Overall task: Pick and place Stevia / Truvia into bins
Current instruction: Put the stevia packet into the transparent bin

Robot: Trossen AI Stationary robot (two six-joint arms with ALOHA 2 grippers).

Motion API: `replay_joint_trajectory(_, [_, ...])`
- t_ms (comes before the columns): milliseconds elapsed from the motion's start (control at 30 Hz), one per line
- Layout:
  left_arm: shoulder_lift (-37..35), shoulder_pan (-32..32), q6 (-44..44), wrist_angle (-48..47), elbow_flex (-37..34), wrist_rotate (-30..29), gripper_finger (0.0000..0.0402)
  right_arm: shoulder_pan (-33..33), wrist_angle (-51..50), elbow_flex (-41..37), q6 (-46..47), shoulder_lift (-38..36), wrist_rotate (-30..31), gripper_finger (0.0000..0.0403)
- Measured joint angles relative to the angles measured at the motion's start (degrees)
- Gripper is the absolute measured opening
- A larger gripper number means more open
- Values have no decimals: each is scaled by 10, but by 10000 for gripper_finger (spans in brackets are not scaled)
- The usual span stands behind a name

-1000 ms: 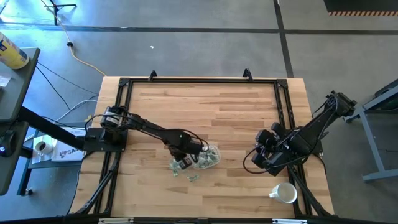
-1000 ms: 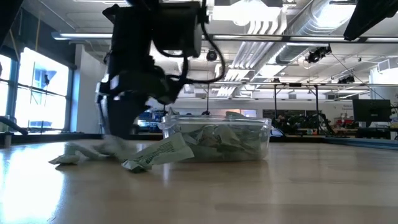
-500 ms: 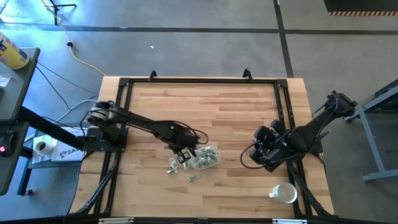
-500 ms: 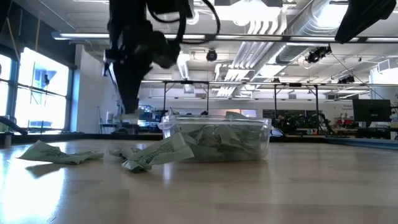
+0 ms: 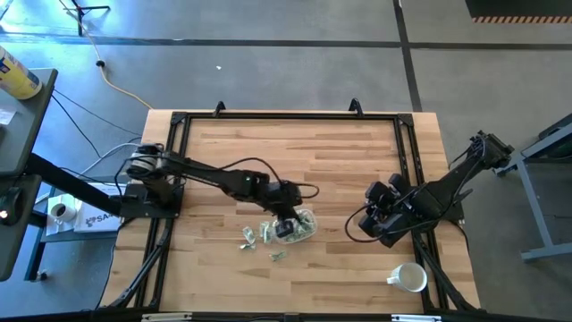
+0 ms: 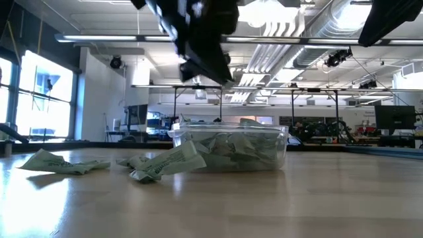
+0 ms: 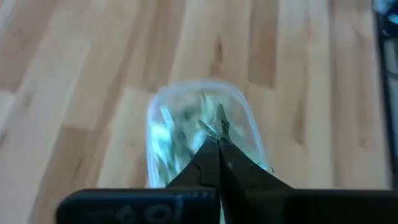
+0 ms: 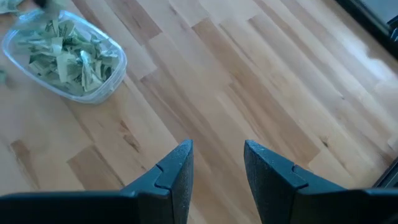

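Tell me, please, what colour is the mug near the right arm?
The mug is white, seen best in the high view.

left arm: reaching across the table toward its middle
left pincer (image 5: pixel 288 224): pointing downward, fingers pressing together
right arm: waiting folded at the table's right side
right pincer (image 8: pixel 214 163): hanging with fingers parted

Left pincer (image 7: pixel 217 138) has its two dark fingers pressed together, tips pinching a pale green Stevia packet (image 7: pixel 215 126) right over the clear plastic bin (image 7: pixel 249 124). More packets are piled inside, wood plank table (image 7: pixel 81 68) underneath.
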Motion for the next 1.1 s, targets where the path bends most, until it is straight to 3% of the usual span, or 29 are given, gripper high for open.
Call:
replay_joint_trajectory(133, [17, -2, 0, -4, 1, -36, 85, 2, 2, 0, 6, 0, -10, 134])
replay_joint_trajectory(267, [19, -2, -37, -38, 18, -11, 167, 4, 5, 0, 7, 0, -11, 134])
replay_joint_trajectory(400, [6, -3, -48, -165, 72, 5, 235, 5, 6, 0, 9, 0, -10, 134])
replay_joint_trajectory(500, [-1, -15, -60, -310, 96, -7, 262, 5, 6, 0, 7, 0, -9, 134])
replay_joint_trajectory(633, [-13, -34, -111, -440, 82, -27, 264, 5, 4, 0, 4, 0, 2, 134])
replay_joint_trajectory(767, [-9, -41, -264, -466, 25, -26, 248, 5, 2, 0, -4, 0, 11, 134])
replay_joint_trajectory(933, [-17, -60, -435, -366, -29, -18, 227, 4, 1, 0, -9, 0, 20, 134])
replay_joint_trajectory(1100, [-21, -82, -529, -311, -55, -32, 221, 4, 0, 0, -10, 0, 19, 134])
